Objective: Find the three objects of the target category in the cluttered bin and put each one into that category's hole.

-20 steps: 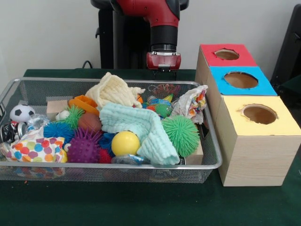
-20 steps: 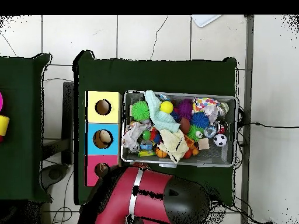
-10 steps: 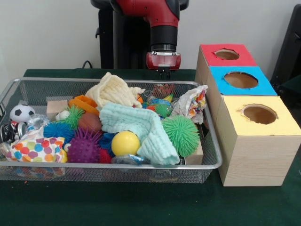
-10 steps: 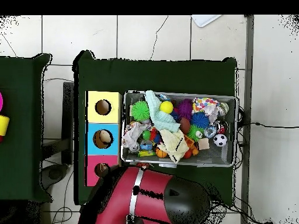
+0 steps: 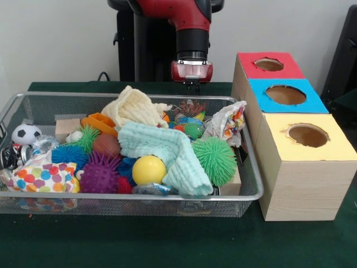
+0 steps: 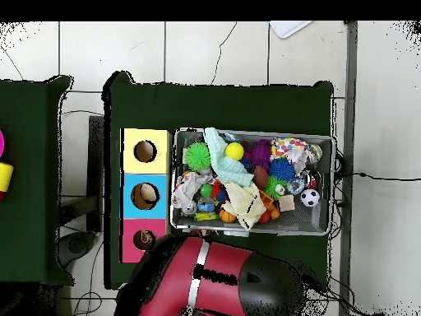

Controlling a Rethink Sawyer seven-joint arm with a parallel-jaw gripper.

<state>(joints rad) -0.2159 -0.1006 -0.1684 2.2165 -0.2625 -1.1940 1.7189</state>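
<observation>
The wire mesh bin [image 5: 139, 196] sits on the green table, full of toys and cloths; it also shows in the overhead view [image 6: 172, 189]. The red-ringed hole [image 5: 269, 64] tops the farthest wooden box, beside the bin's far right corner; it shows in the overhead view too [image 6: 143, 239]. My gripper [image 5: 192, 85] hangs from the red wrist above the bin's far rim, left of the red box, its fingertips at a reddish, stringy thing behind the bin. It holds that stringy thing. In the overhead view the arm [image 6: 205, 280] hides it.
The blue-ringed hole [image 5: 285, 94] and yellow-ringed hole [image 5: 307, 135] top the nearer boxes. The bin holds a cream cloth [image 5: 135, 107], mint cloth [image 5: 167, 151], green spiky ball [image 5: 215, 160], yellow ball [image 5: 148, 169], purple spiky ball [image 5: 100, 174] and soccer ball [image 5: 25, 134].
The wrist and gripper have shifted slightly left and up in the front view. The bin's contents have not moved.
</observation>
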